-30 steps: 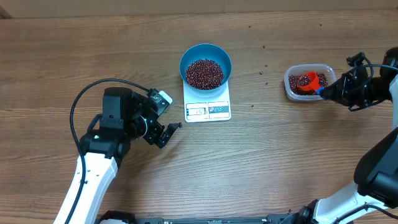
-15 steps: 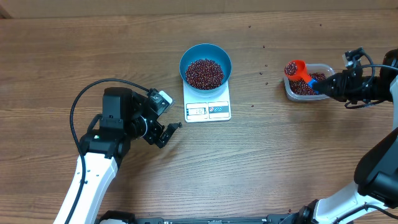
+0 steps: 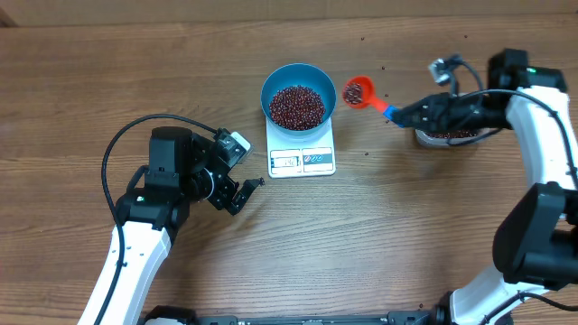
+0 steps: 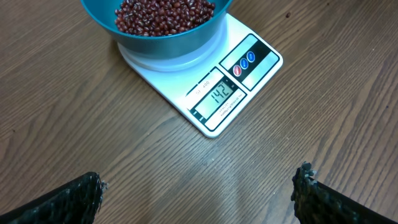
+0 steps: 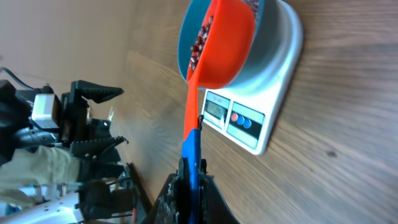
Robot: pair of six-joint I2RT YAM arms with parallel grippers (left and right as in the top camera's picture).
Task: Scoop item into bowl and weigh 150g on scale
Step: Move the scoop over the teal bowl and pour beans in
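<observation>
Fingers (image 5: 171,205) of your right gripper (image 3: 406,114) stay clenched on the blue handle (image 3: 388,110) of the orange scoop (image 3: 357,93). A second ago the scoop sat down in the clear tub (image 3: 442,137); half a second ago it was lifting off the tub's far corner. Now it hangs loaded just beside the right rim of the blue bowl (image 3: 330,90), not yet over it. The arm has swung across the table with it, and the tub lies half hidden beneath the wrist. The beans (image 3: 297,106) already served fill the bowl in a low maroon heap, and the bowl sits squarely on the white scale (image 3: 302,135). The display (image 4: 217,96) reads 142 in the left wrist view. That puts you a little short of the target, and this scoopful looks like more than the gap, so the pour probably calls for a slow tilt and an eye on the digits. Your left gripper (image 3: 244,194) has not stirred: it rests released and empty, jaws spread wide, near the scale's lower left corner. A few stray beans dot the table between bowl and tub.
</observation>
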